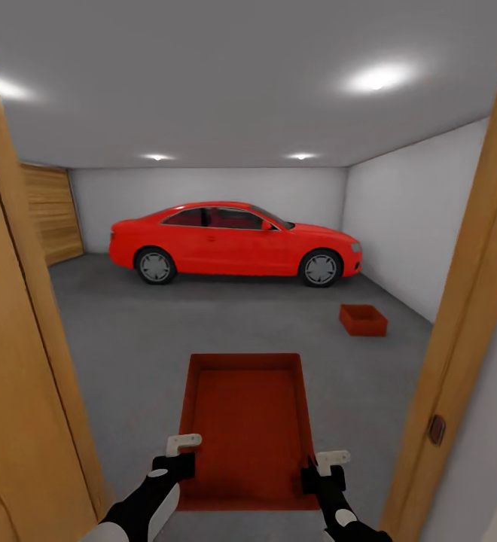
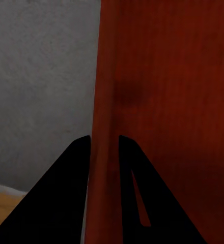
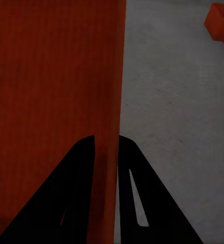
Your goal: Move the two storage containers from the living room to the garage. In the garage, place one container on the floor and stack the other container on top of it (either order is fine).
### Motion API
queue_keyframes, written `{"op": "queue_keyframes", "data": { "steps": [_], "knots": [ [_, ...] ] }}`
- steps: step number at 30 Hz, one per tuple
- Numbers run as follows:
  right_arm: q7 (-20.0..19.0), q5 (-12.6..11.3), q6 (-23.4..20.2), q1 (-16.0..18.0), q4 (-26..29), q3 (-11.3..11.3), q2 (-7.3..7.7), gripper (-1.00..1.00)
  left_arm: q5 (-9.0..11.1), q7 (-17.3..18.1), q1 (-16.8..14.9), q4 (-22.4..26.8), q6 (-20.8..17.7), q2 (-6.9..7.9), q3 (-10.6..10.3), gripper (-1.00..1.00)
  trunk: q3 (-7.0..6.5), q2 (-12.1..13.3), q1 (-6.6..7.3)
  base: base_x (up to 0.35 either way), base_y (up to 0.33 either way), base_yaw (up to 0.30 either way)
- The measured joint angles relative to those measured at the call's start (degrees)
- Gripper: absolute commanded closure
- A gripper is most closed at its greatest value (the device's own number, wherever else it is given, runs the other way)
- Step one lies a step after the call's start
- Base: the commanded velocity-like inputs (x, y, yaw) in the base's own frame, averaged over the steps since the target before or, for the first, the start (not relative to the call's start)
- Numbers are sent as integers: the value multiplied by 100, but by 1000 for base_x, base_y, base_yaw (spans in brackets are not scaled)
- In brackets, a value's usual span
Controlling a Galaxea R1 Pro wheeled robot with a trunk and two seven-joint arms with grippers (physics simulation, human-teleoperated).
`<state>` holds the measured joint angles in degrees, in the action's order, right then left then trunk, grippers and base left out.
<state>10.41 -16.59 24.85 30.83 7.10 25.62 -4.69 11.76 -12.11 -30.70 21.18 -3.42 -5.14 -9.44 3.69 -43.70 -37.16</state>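
Where the wooden door frame (image 1: 22, 361) stands at either side of the head view, the garage (image 1: 399, 211) opens beyond it, with pale grey walls and a dark grey floor (image 1: 128, 331). Left of the red car (image 1: 233, 242), a wooden panel (image 1: 50, 214) covers the side wall. The car is parked across the back of the room, side on.

Nearer than the car, a red-orange storage container (image 1: 247, 421) is held up between both arms, its open top facing the camera. The left gripper (image 1: 179, 455) is clamped on that container's left wall near the close corner; in the left wrist view its dark fingers (image 2: 66, 198) stand one on each side of the thin wall (image 2: 106, 152), pressed against it. The right gripper (image 1: 322, 468) grips the right wall the same way, its fingers (image 3: 76, 193) closed tight on the wall edge (image 3: 112, 152).

Right of the held container and in front of the car's nose, the second storage container (image 1: 363, 320) sits on the floor near the right wall; it also shows small in the right wrist view (image 3: 221, 23).
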Motion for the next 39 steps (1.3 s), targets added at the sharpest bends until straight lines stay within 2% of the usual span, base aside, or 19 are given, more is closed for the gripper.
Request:
{"op": "queue_keyframes", "data": {
  "steps": [7,21,39],
  "knots": [
    [-10,-12,6,1,-2,5,7,100,-16,-1,1,2,-1,-8,11,100,0,0,-2,172,69,-207],
    [-1,-17,10,1,-3,11,0,100,-6,0,2,11,-4,1,0,100,0,0,-2,18,1,-7],
    [-7,-17,8,1,-3,10,4,100,-16,-1,1,3,1,-5,9,100,0,0,0,309,0,1]
  ]
}}
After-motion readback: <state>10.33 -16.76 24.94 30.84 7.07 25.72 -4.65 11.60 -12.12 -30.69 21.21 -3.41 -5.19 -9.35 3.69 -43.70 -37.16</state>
